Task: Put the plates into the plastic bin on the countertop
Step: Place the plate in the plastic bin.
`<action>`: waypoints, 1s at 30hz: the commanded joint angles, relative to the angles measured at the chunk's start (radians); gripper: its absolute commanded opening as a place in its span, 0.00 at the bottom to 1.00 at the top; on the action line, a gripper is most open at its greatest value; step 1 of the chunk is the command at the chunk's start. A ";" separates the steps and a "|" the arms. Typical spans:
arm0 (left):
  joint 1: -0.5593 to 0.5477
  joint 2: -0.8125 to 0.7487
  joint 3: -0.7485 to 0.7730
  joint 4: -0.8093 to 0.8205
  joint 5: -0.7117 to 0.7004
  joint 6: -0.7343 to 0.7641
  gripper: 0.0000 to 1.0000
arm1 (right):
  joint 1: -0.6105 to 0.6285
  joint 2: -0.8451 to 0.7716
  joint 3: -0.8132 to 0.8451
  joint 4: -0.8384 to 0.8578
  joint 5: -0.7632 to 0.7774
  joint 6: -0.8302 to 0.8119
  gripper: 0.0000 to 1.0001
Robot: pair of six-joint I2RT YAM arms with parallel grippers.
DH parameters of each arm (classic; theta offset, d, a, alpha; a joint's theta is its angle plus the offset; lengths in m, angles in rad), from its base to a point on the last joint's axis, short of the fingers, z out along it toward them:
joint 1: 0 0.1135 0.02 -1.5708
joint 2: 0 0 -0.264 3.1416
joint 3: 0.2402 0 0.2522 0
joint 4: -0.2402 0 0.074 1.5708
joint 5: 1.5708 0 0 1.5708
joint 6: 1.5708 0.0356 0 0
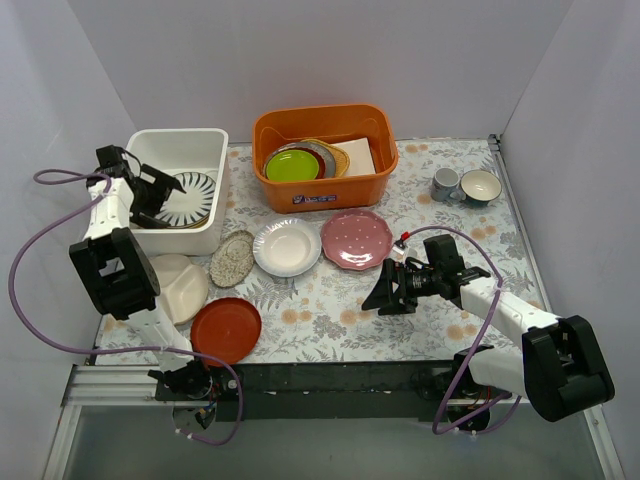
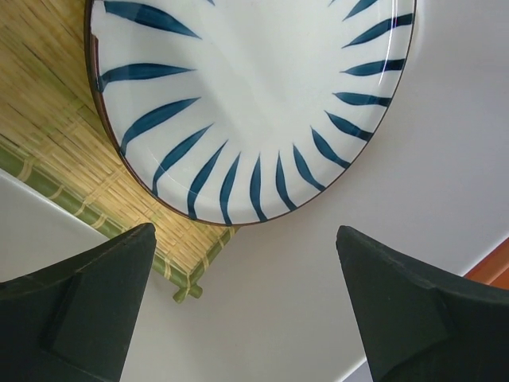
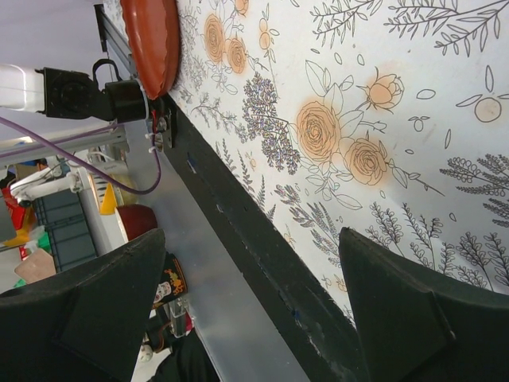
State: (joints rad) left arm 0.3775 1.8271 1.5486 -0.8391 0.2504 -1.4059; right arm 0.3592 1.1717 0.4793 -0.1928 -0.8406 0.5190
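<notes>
Left tool (image 2: pixel 245 239) hangs over the plastic bin (image 1: pixel 180 133), fingers spread wide, nothing between them. Right below sits a striped plate (image 2: pixel 254 87), inside the bin and lying partly on a woven bamboo piece (image 2: pixel 71 159). First worry: that plate looks perched on the bamboo, not on the bin floor, so it may rock or slide once more plates land on it. A careless lift could also clip the plate's rim or the bin wall.

Over to the right tool (image 3: pixel 253 239): also spread and empty, hovering low above the bench (image 1: pixel 300 300) near its front edge. Five plates wait out there: pink scalloped plate (image 1: pixel 356 239), plain white plate (image 1: pixel 287 247), speckled oval plate (image 1: pixel 232 258), cream divided plate (image 1: pixel 180 285) and red-orange plate (image 1: pixel 226 330). They lie flat, so I reckon a finger may skid over a rim and shove instead of pinch. Pink and white sit just beside each other, so nudging one likely bumps the other. The red-orange one lies close to the front edge, and a push could send it off.

Hard to read: the left arm covers part of the bin, so whether a second striped plate lies underneath, I cannot tell. The bamboo piece is cut off at the frame, its shape unclear. The stack in the orange tub (image 1: pixel 325 190) is half hidden behind the lime-green plate (image 1: pixel 292 165)
</notes>
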 commanded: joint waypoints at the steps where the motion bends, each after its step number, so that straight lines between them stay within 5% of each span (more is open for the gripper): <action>1: 0.004 -0.094 -0.012 -0.049 0.001 0.021 0.98 | -0.006 -0.001 0.002 -0.017 -0.022 -0.019 0.97; 14: -0.012 -0.327 -0.033 0.012 0.182 -0.070 0.98 | -0.005 0.003 0.008 -0.023 -0.020 -0.020 0.97; 30: -0.161 -0.495 -0.013 0.068 0.253 -0.081 0.98 | -0.005 0.020 0.022 -0.027 -0.005 -0.017 0.97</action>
State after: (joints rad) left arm 0.2550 1.4208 1.5200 -0.7883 0.4652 -1.4891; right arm 0.3592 1.1847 0.4793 -0.2123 -0.8402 0.5167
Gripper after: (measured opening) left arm 0.982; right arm 0.970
